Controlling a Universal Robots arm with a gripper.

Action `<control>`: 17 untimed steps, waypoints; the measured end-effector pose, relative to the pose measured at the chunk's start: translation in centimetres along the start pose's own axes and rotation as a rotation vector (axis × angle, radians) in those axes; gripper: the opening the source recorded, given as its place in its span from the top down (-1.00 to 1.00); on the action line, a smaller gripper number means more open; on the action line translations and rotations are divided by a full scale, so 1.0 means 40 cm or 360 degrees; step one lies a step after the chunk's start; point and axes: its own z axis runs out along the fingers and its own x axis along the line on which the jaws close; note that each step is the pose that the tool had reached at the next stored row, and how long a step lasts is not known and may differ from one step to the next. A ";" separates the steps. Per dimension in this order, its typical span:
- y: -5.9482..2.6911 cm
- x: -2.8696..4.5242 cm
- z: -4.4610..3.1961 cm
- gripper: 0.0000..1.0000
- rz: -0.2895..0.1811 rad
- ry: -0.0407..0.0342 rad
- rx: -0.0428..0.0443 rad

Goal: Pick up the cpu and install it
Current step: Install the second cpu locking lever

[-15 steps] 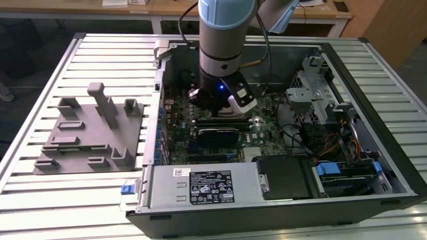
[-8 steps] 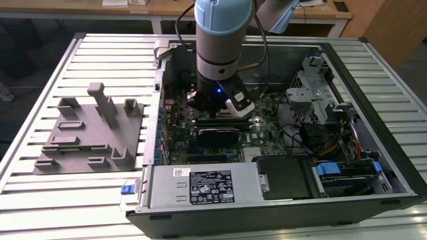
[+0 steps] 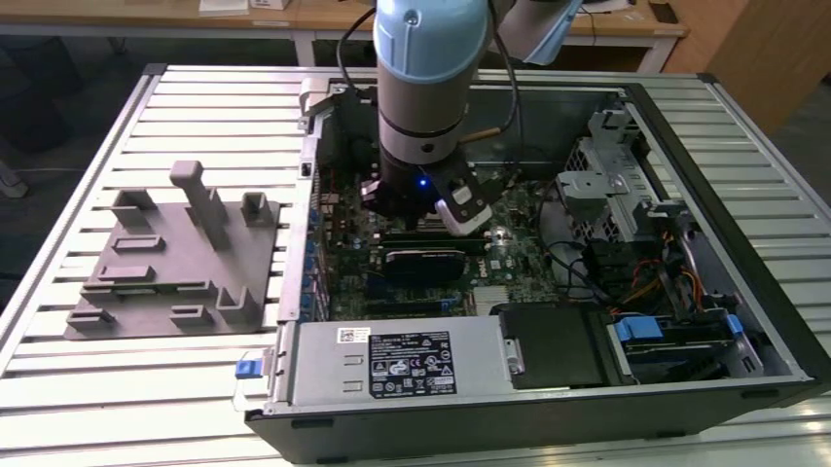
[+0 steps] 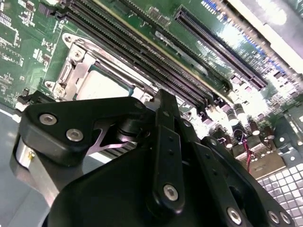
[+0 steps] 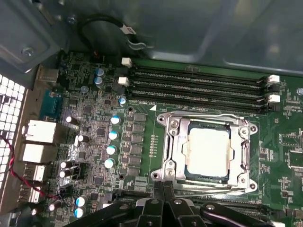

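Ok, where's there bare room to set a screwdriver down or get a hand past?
Bare slatted table lies around the grey fixture, and in front of the case. Inside the case it is crowded: the arm hangs over the motherboard, with the cpu in its socket and memory slots alongside.

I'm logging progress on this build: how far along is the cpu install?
Done: the cpu already lies inside the socket frame on the motherboard. In hand: nothing that I can see; the gripper hovers beside the socket. Left: I cannot tell whether the frame is latched.
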 end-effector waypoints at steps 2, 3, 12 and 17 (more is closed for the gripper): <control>-0.004 0.000 -0.001 0.79 0.0000 0.0000 0.0000; -0.007 0.001 -0.001 0.79 0.0000 0.0000 -0.0001; -0.023 0.006 0.002 0.79 0.0000 -0.0012 -0.0075; -0.031 0.009 0.008 0.79 -0.0001 -0.0017 -0.0104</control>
